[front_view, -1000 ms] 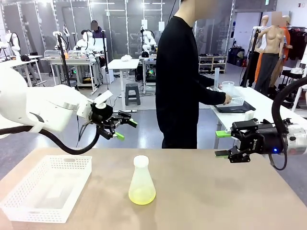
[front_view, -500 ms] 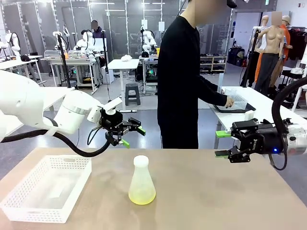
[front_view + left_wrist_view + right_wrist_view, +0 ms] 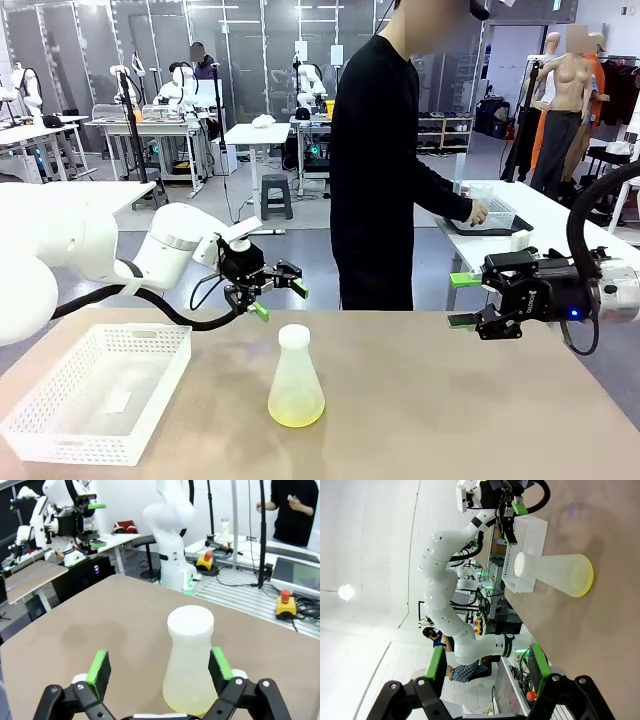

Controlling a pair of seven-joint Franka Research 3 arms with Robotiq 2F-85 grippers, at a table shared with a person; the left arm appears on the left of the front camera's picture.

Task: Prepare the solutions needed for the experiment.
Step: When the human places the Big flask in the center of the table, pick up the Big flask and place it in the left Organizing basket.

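A frosted conical flask [image 3: 296, 370] stands upright near the middle of the table, with a shallow layer of lime-yellow solution [image 3: 296, 410] in its bottom. My left gripper [image 3: 280, 300] hovers open just behind and left of the flask's neck, a little above it. In the left wrist view the flask [image 3: 190, 665] stands ahead, near the right finger, and my left gripper [image 3: 160, 666] is open with nothing held. My right gripper [image 3: 462, 300] hangs open and empty above the table's right side, pointing left. The right wrist view has the flask [image 3: 552, 570] and solution [image 3: 588, 577] lying sideways far beyond my open gripper [image 3: 487, 665].
A white perforated basket [image 3: 130, 332] sits on the table's left front. A person in black stands beyond the far edge, turned to a side table, a hand on a small white basket [image 3: 495, 212] in a dark tray. Bare tabletop lies right of the flask.
My left arm has swung right and lower, bringing its open gripper close to the flask's neck. The right gripper has not moved.
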